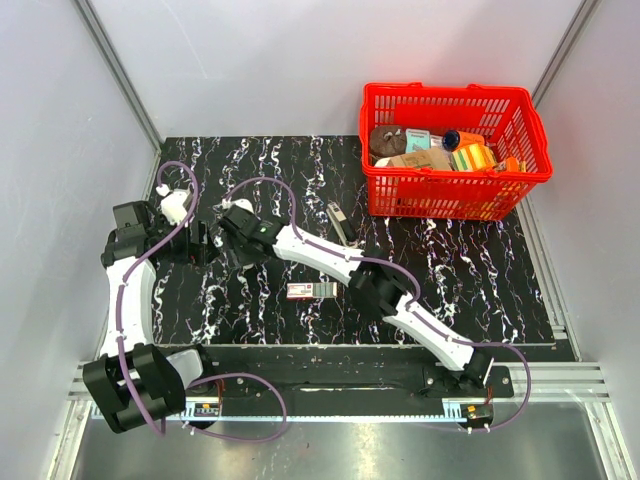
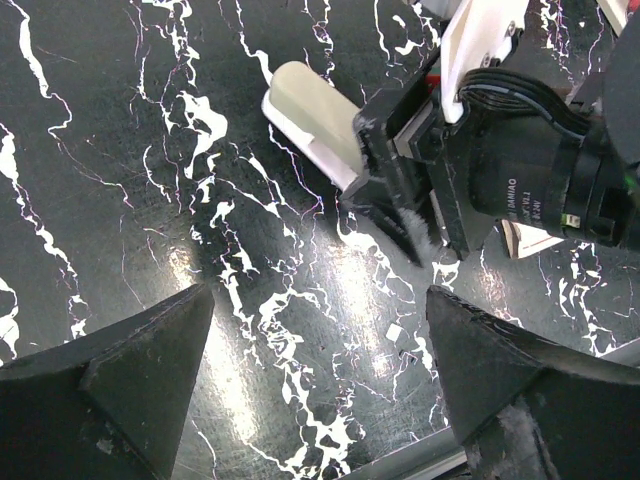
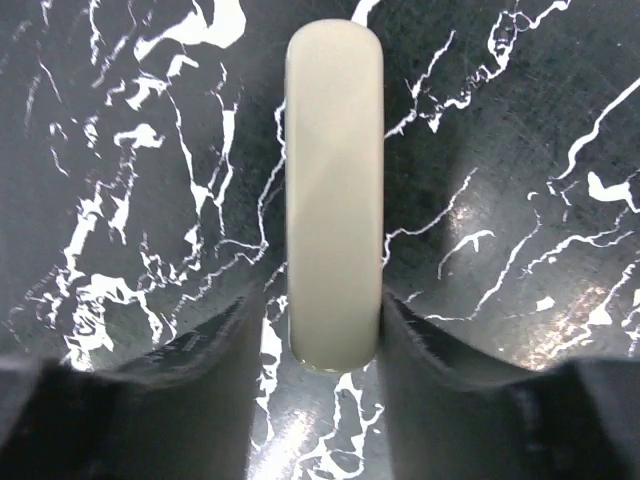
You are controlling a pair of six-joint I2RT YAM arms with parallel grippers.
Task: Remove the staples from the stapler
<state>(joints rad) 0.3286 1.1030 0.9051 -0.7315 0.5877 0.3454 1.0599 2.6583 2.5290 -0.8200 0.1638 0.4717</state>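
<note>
The stapler (image 1: 340, 222), slim and dark with a silver top, lies on the black marble table (image 1: 470, 280) left of the basket, with no gripper on it. My right gripper (image 1: 236, 218) is half open around the near end of a cream rounded bar (image 3: 333, 170), both fingers (image 3: 215, 350) at its sides. The bar also shows in the left wrist view (image 2: 310, 110), with a white layer under it. My left gripper (image 2: 320, 380) is open and empty, high over the table just left of the right gripper (image 2: 400, 215). It also shows in the top view (image 1: 200, 242).
A red basket (image 1: 450, 178) with several items stands at the back right. A small red-and-white box (image 1: 310, 290) lies mid-table by the right arm. The table's metal front rail (image 1: 330, 385) runs along the near edge. Grey walls close in both sides.
</note>
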